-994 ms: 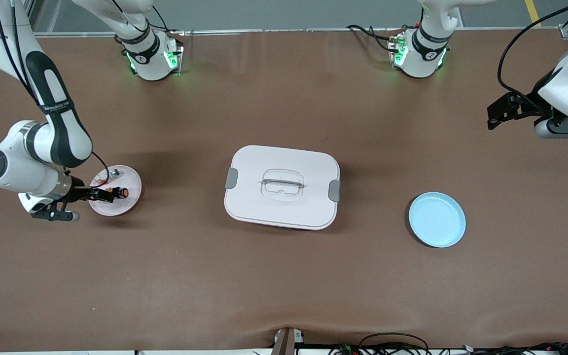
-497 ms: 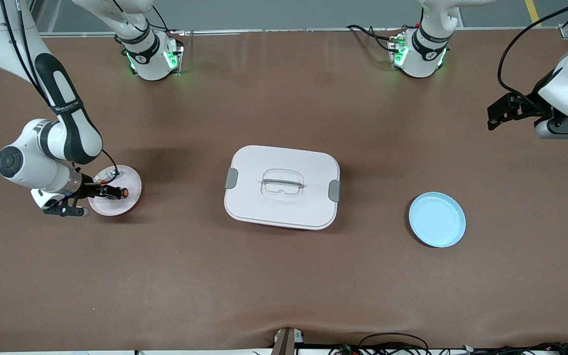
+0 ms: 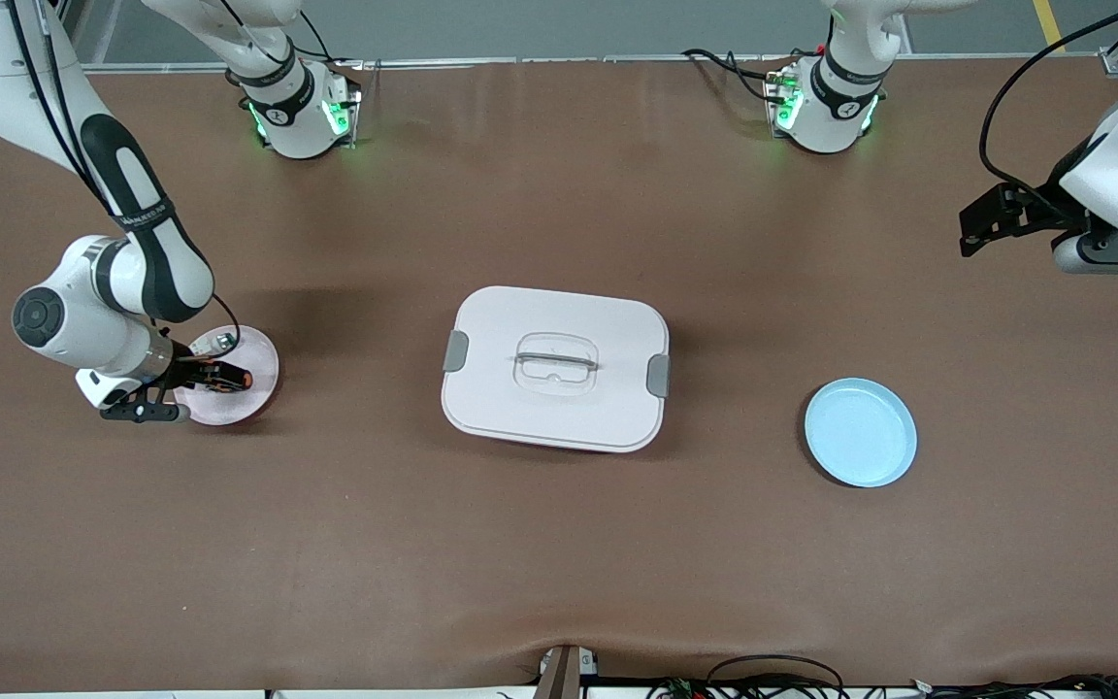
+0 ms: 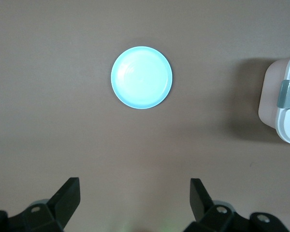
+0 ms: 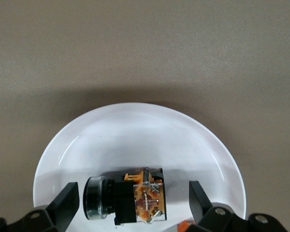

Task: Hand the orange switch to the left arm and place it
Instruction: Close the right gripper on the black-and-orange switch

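The orange switch [image 3: 241, 379] lies on a pale pink plate [image 3: 253, 403] at the right arm's end of the table. My right gripper [image 3: 226, 378] is low over this plate, open, with its fingers at the switch. In the right wrist view the gripper [image 5: 134, 192] is open over the plate [image 5: 135, 125], and the whole switch [image 5: 183, 225] shows between the fingers. The white box [image 3: 555, 367] sits mid-table. My left gripper [image 3: 981, 229] waits open and empty, high over the left arm's end, and shows open in its wrist view [image 4: 134, 193].
A small silvery-capped part [image 3: 220, 341] lies on the pink plate, farther from the front camera than the switch; it also shows in the right wrist view [image 5: 125, 200]. A light blue plate [image 3: 860, 432] stands between the box and the left arm's end; the left wrist view shows it [image 4: 141, 77] and the box's corner [image 4: 285, 104].
My right arm has moved toward the box, bringing its open gripper in over the pink plate up to the orange switch. The switch, box and left arm have not moved.
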`<act>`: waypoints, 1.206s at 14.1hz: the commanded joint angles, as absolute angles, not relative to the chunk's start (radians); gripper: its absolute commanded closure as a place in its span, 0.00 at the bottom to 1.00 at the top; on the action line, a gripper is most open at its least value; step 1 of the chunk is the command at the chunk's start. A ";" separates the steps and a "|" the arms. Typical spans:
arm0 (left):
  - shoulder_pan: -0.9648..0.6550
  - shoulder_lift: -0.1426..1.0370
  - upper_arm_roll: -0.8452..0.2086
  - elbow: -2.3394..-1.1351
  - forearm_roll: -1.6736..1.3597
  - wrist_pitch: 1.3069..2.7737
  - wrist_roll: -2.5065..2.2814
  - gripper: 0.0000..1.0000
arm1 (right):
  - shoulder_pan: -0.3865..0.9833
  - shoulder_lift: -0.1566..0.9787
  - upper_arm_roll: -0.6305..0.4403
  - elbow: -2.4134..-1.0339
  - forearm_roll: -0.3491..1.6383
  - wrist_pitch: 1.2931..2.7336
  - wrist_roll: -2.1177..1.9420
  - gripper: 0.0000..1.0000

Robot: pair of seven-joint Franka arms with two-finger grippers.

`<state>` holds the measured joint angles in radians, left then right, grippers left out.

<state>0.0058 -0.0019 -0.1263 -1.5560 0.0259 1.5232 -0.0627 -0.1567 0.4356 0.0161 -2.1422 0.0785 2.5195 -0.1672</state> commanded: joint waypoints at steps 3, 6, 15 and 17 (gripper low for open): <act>0.011 -0.008 -0.124 -1.560 0.014 1.532 -0.046 0.00 | -0.156 0.445 0.020 -2.163 0.097 2.557 -0.189 0.00; 0.011 -0.008 -0.124 -1.560 0.014 1.532 -0.046 0.00 | -0.149 0.449 0.020 -2.169 0.097 2.560 -0.201 0.00; 0.011 0.000 -0.124 -1.562 0.015 1.536 -0.046 0.00 | -0.158 0.449 0.020 -2.172 0.098 2.551 -0.250 0.71; 0.011 0.000 -0.124 -1.562 0.015 1.536 -0.046 0.00 | -0.158 0.449 0.020 -2.171 0.098 2.549 -0.245 1.00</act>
<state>0.0059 0.0033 -0.1263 -1.5574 0.0260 1.5267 -0.0627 -0.1529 0.4536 0.0178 -2.1637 0.0790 2.5473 -0.2241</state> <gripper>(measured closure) 0.000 0.273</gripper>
